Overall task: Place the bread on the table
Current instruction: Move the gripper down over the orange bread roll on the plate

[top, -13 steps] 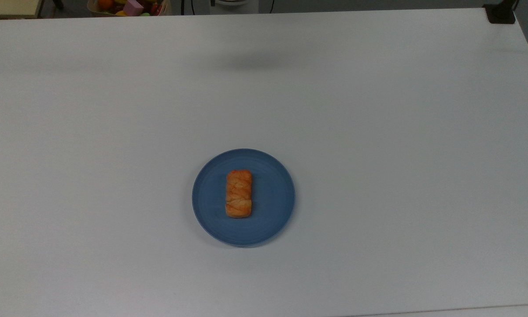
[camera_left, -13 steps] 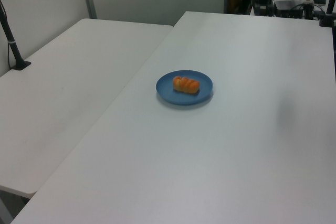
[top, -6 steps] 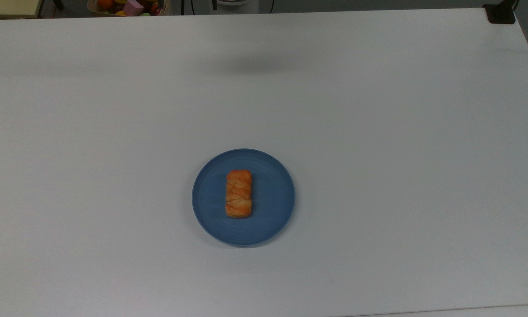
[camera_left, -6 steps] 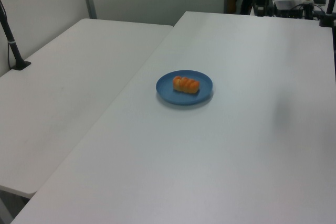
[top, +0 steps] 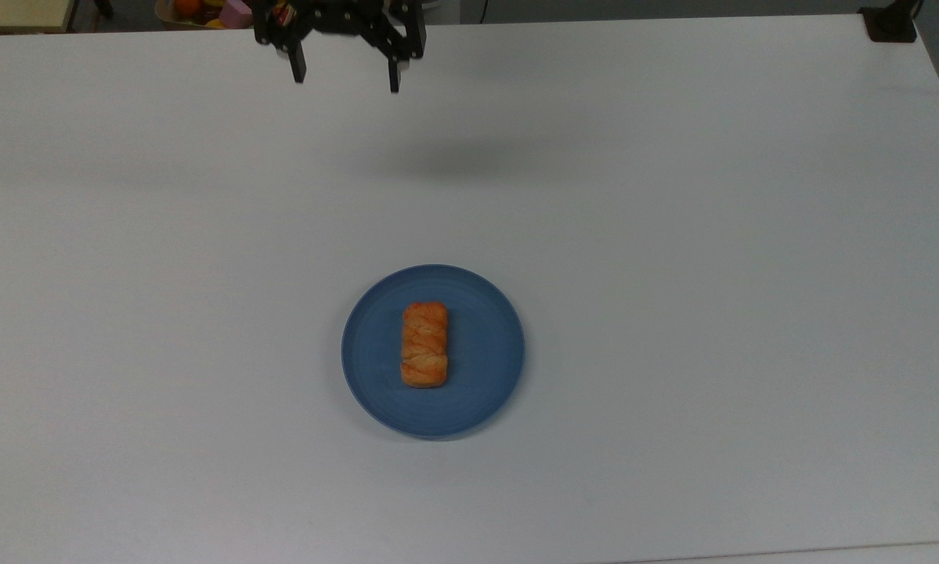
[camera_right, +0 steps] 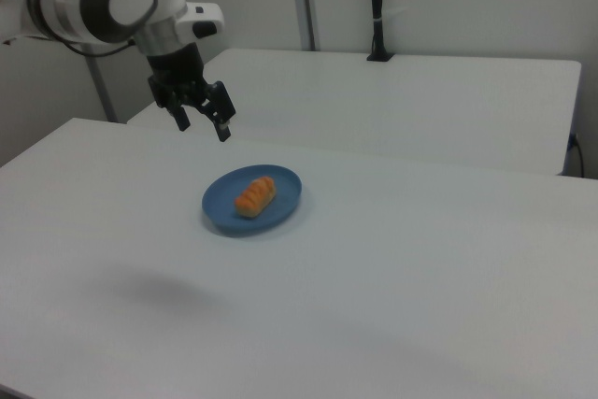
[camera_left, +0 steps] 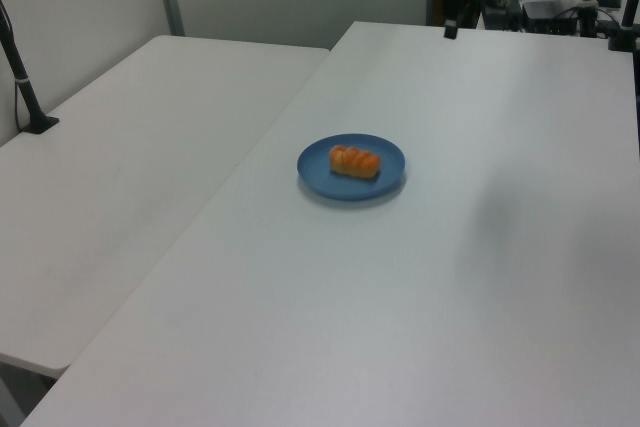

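Your gripper (top: 345,78) hangs spread and empty, well apart from the bread (top: 424,345) on its plate (top: 485,392); you must reach it next.

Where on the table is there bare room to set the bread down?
The white table is bare on every side of the blue plate holding the bread. The open gripper hangs over the top view's upper edge.

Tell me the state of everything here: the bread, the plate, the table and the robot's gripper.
Small golden-orange braided bread: lying flat on the plate, untouched.
Round blue plate: resting on the table, holding the bread.
Large white table: bears the plate.
Black two-finger gripper: open, empty, raised above the table, apart from the bread.
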`<state>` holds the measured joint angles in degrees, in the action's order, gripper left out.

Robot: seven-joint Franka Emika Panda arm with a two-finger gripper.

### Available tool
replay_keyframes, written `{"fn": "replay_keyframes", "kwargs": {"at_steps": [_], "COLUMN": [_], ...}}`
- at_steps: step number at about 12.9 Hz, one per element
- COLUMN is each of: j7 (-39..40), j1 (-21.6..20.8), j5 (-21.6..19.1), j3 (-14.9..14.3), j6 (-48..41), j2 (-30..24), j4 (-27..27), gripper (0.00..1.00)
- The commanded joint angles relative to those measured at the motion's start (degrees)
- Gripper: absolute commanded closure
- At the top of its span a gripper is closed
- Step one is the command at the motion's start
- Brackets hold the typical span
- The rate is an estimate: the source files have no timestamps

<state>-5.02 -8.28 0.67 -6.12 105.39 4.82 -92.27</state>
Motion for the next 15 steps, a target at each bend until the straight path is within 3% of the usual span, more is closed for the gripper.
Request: {"fn": "replay_keyframes", "kwargs": {"at_steps": [1, 9, 15], "j7": [-3.24, -9.91, -10.10], "j1": [-0.77, -2.70, -4.02], "j5": [-0.67, 0.65, 0.91], "j3": [-0.47, -0.03, -0.03], "j6": [4.11, 20.09, 29.68], "j2": [5.36, 18.11, 24.18], "j4": [3.22, 4.64, 4.64], "gripper": [0.00, 0.00, 0.00]}}
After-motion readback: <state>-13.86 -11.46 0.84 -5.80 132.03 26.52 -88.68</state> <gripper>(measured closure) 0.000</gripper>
